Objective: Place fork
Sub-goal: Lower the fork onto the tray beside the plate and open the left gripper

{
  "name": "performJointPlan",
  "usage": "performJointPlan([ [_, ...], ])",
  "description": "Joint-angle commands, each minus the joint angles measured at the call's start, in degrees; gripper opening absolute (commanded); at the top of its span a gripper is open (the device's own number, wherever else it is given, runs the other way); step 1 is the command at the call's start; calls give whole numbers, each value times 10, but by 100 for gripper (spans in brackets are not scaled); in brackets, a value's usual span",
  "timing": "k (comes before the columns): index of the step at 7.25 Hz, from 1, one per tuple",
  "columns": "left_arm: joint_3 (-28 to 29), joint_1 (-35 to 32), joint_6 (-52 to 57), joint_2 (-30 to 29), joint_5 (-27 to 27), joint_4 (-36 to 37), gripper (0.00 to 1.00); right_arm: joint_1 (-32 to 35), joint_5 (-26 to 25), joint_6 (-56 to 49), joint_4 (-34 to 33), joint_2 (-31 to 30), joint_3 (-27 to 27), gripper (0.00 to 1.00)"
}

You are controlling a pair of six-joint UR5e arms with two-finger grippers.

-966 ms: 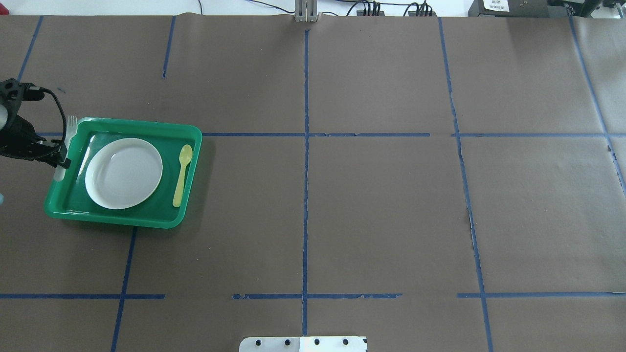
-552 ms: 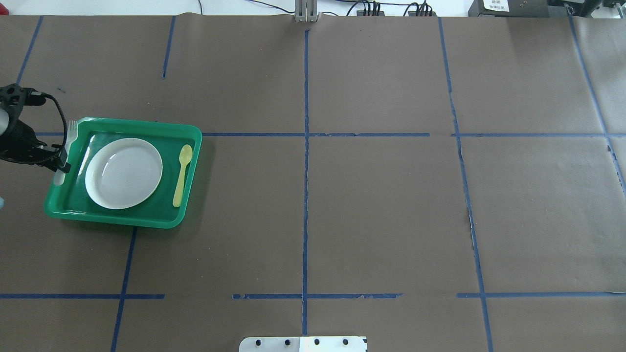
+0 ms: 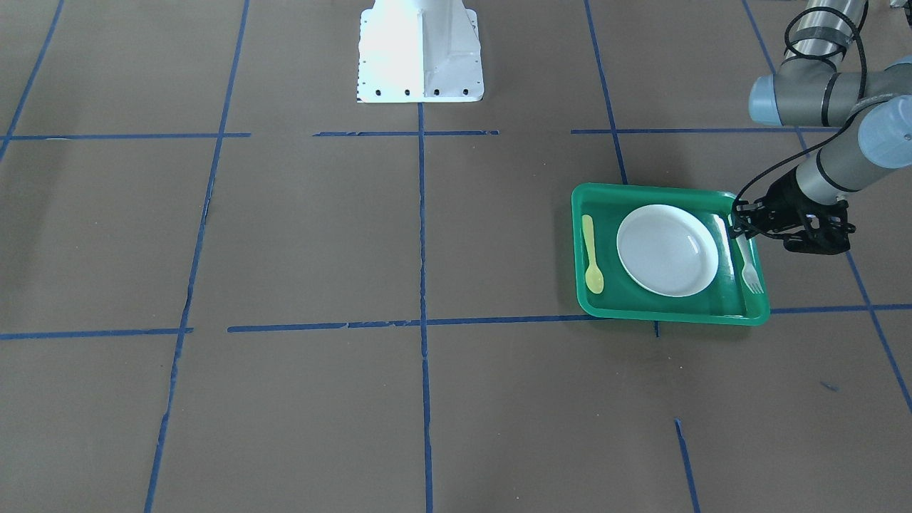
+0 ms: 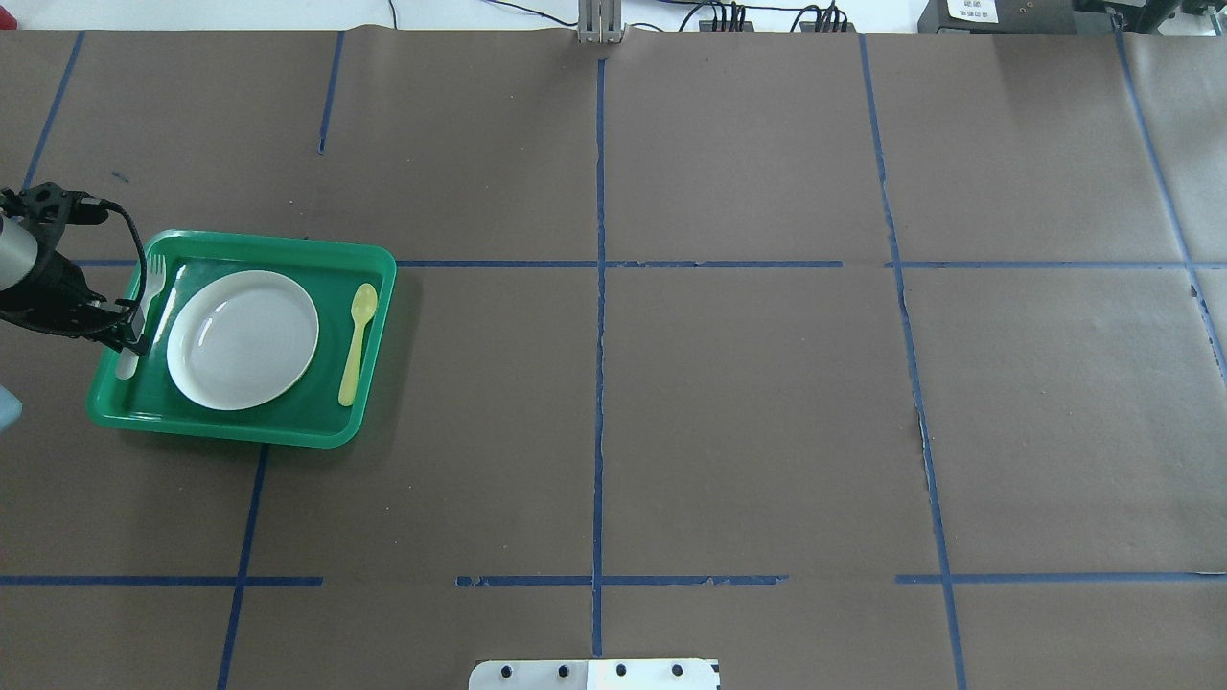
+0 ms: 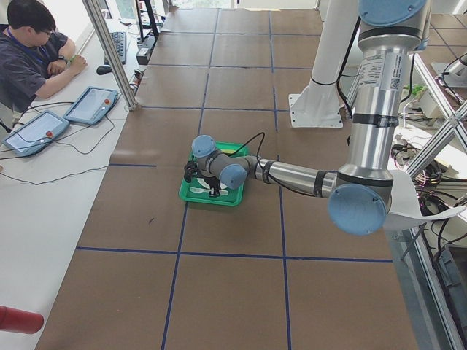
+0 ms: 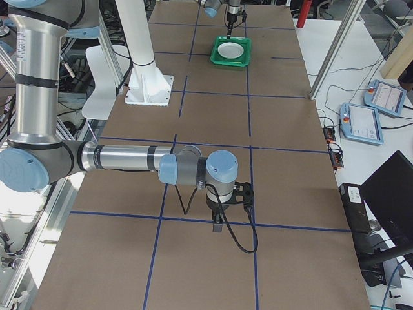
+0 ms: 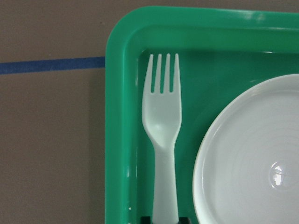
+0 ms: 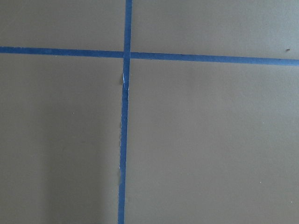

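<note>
The pale white plastic fork (image 4: 151, 287) is in my left gripper (image 4: 131, 333), which is shut on its handle. The fork lies along the left strip of the green tray (image 4: 240, 433), between the rim and the white plate (image 4: 243, 339), tines pointing away from the robot. The left wrist view shows the fork (image 7: 161, 121) inside the tray (image 7: 119, 140) beside the plate (image 7: 247, 154); I cannot tell whether it touches the tray floor. The front view shows the fork (image 3: 747, 265) and the left gripper (image 3: 741, 228). My right gripper (image 6: 221, 219) hangs over bare table; I cannot tell whether it is open.
A yellow plastic spoon (image 4: 357, 340) lies in the tray's right strip, on the plate's other side. The table is brown paper with blue tape lines. The robot's white base plate (image 3: 419, 53) stands at the table's middle. An operator (image 5: 29, 51) sits at the far end.
My left gripper has moved slightly down and toward the robot with the fork, over the tray's left strip beside the plate.
</note>
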Motion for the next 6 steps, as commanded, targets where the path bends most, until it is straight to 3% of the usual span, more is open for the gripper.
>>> performJointPlan([
  [1,1,3,3,-2,1,0,55,0,0,0,0,0,0,100],
  [2,1,3,3,-2,1,0,75,0,0,0,0,0,0,100],
  [4,2,3,4,-2,1,-1,99,0,0,0,0,0,0,100],
  [6,-20,-2,-3,5,4,7,99,0,0,0,0,0,0,100],
])
